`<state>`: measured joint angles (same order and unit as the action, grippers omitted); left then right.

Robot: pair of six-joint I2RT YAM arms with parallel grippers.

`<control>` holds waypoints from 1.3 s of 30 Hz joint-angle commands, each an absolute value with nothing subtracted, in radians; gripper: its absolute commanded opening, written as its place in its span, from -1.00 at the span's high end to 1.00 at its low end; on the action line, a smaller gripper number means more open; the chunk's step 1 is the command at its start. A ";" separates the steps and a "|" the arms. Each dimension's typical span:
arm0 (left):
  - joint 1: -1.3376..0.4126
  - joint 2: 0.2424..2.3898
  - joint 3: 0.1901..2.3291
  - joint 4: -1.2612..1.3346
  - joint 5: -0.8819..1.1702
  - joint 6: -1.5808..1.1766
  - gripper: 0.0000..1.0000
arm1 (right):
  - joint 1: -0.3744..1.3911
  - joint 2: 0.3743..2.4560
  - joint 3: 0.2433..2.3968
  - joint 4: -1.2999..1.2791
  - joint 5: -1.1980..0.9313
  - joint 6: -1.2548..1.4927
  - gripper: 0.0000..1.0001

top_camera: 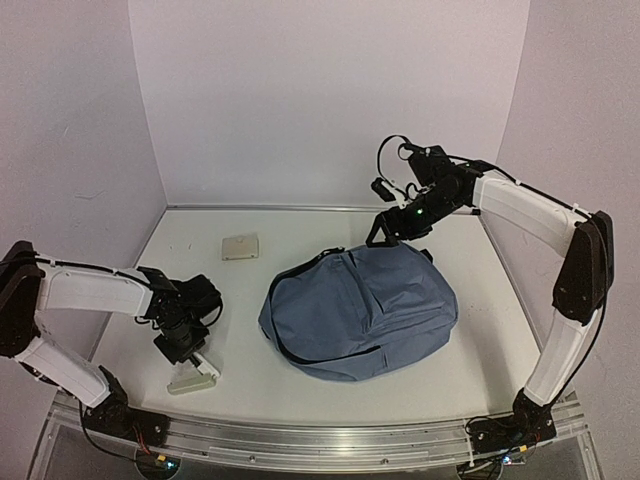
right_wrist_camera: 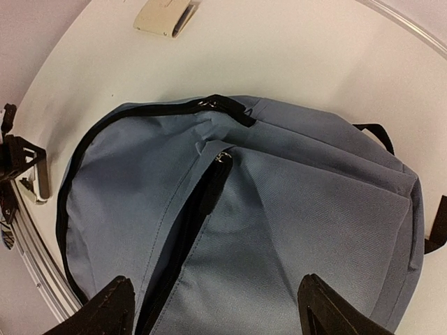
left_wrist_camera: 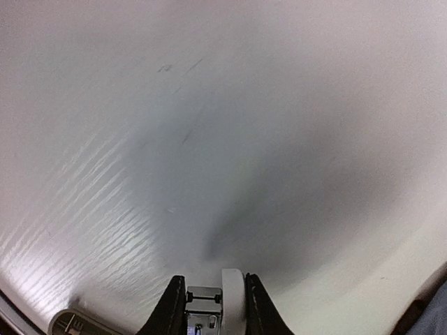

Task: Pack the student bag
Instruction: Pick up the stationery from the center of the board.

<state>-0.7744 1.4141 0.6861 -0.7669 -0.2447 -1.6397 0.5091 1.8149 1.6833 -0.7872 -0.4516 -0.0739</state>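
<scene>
The student bag lies flat in the middle of the table, blue-grey with black zipper lines. Its front pocket zipper gapes in a dark slit below the metal pull. My right gripper hovers open over the bag's far edge, both fingers wide apart and nothing between them. My left gripper is low at the near left of the table. It is shut on a white stapler with a metal part, which lies as a beige wedge on the table.
A second beige flat item lies at the back left of the table. White walls close in the back and both sides. A metal rail runs along the near edge. A corner of the bag shows at the left wrist view's lower right.
</scene>
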 commanded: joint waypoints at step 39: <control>-0.782 1.548 1.495 -0.518 -0.177 -0.861 1.00 | 0.751 1.867 1.619 -0.235 -0.827 0.477 -0.74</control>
